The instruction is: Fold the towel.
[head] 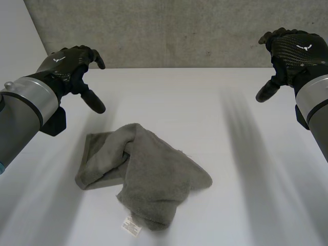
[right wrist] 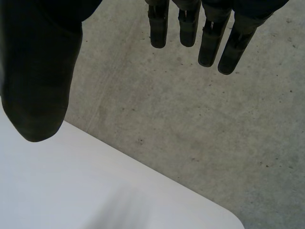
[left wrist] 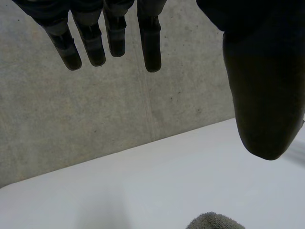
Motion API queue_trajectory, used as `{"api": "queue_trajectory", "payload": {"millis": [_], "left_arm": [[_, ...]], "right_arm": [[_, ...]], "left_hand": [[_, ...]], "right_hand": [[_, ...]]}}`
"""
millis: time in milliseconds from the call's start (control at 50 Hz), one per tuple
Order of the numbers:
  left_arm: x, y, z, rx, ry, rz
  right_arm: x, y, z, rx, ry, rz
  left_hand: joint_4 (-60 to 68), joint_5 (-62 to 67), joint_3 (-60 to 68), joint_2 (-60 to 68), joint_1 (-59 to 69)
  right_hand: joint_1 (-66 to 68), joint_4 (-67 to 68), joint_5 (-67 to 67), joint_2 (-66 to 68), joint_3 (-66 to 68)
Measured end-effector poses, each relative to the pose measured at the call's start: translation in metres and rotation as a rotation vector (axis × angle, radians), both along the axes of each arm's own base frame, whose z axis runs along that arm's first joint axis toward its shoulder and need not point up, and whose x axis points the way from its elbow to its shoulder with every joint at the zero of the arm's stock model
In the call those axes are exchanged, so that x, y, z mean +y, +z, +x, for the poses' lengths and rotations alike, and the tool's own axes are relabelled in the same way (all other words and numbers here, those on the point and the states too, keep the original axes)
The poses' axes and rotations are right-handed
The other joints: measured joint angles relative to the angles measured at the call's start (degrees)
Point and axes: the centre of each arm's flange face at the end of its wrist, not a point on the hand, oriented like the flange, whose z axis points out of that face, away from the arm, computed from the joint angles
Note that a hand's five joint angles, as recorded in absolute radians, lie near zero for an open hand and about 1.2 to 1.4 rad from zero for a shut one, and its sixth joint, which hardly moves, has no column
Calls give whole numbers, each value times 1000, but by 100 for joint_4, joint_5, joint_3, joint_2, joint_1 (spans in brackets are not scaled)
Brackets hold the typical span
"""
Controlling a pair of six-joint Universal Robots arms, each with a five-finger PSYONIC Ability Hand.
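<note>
Towel (head: 146, 174), grey and rumpled, lies in a loose heap on our white table (head: 215, 118), left of the middle, its white label (head: 131, 225) at the near edge. At the left we hold our left hand (head: 69, 66) above the table, beyond the towel and apart from it, fingers (left wrist: 150, 43) relaxed and spread from the thumb, holding nothing. At the right our right hand (head: 293, 51) hangs well apart from the towel, likewise wide and empty, before the grey concrete wall (head: 169, 31)

place: lab-like test bench | cues: white table (head: 205, 87); concrete wall (head: 179, 31)
</note>
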Motion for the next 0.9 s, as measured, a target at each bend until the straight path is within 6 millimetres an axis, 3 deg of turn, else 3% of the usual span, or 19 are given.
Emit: {"api": "queue_trajectory", "payload": {"millis": [100, 200, 320, 440, 540, 700, 720, 820, 900], "left_arm": [[1, -1, -1, -2, -3, 3], [5, -3, -2, -12, -16, 10], [25, -15, 2, -47, -38, 67], [53, -50, 12, -143, -85, 158], [68, -86, 21, -253, -131, 202], [56, -134, 37, -358, -106, 190], [55, -137, 38, -361, -104, 191], [37, -158, 37, -371, -89, 199], [25, -167, 34, -365, -86, 206]], "right_arm": [[0, 0, 0, 4, 4, 0], [3, 0, 3, 26, 23, 2], [20, -10, 13, 200, 124, 44], [66, -38, 38, 426, 406, 110], [103, -67, 52, 489, 603, 172], [132, -127, 69, 504, 759, 237], [133, -132, 70, 504, 763, 238], [128, -165, 80, 510, 748, 245], [113, -170, 86, 473, 695, 238]], "left_hand": [[0, 14, 1, 4, 3], [569, 807, 614, 661, 642], [1113, 1334, 1148, 1175, 1204], [1244, 1477, 1262, 1290, 1338], [1241, 1450, 1259, 1288, 1323], [1051, 1041, 1070, 1109, 1012], [1030, 1016, 1047, 1089, 985], [989, 938, 1002, 1025, 947], [975, 937, 1001, 1020, 947]], "right_hand": [[0, 0, 1, 0, 0], [0, 0, 0, 0, 0], [0, 0, 1, 0, 0], [0, 0, 6, 0, 0], [0, 0, 1, 0, 1], [209, 68, 211, 143, 149], [587, 347, 528, 416, 426], [5221, 4952, 5167, 5302, 5159], [6220, 6164, 6294, 6153, 6282]]}}
